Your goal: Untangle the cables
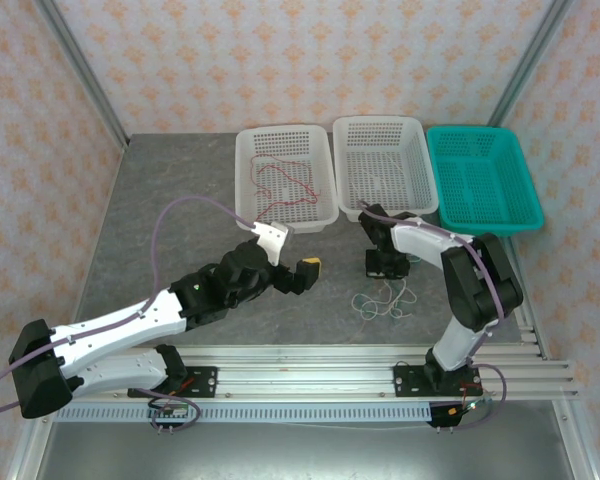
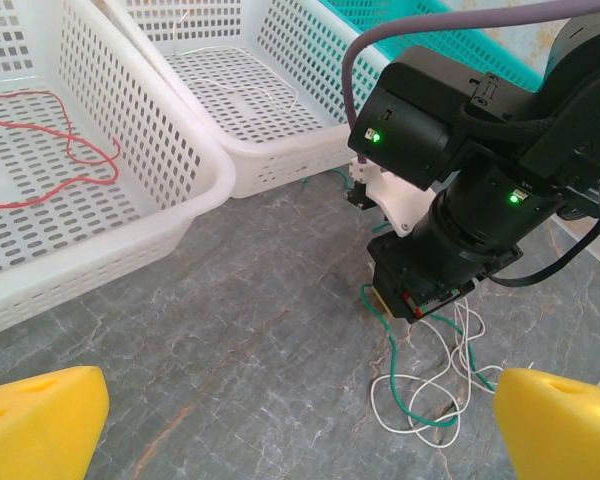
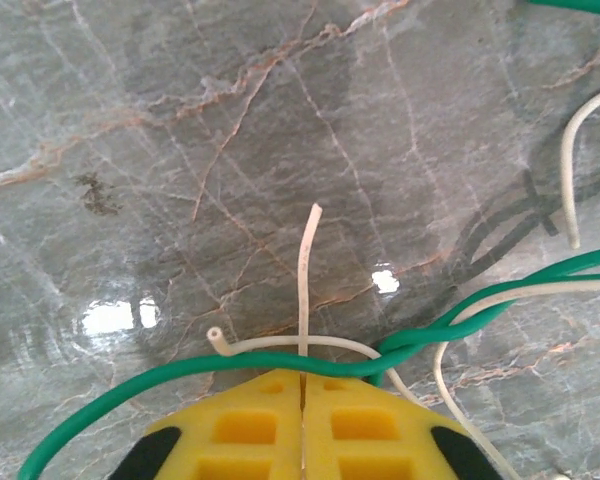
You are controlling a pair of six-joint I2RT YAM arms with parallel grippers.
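Right gripper (image 3: 302, 388) jaws pinch white cable (image 3: 305, 270) near its end, green cable (image 3: 180, 372) overlapping; both thin, limp, light. Left gripper (image 2: 300, 425) jaws wide.

A grey, marble-veined table (image 1: 180, 200) sits within walls (image 1: 310, 60) of pale pink floral wallpaper, behind it and at both sides; aluminium posts (image 1: 82, 70) rise at its far corners; aluminium rails (image 1: 310, 378) run along its near edge; bright glints (image 3: 110, 318) lie on its surface.
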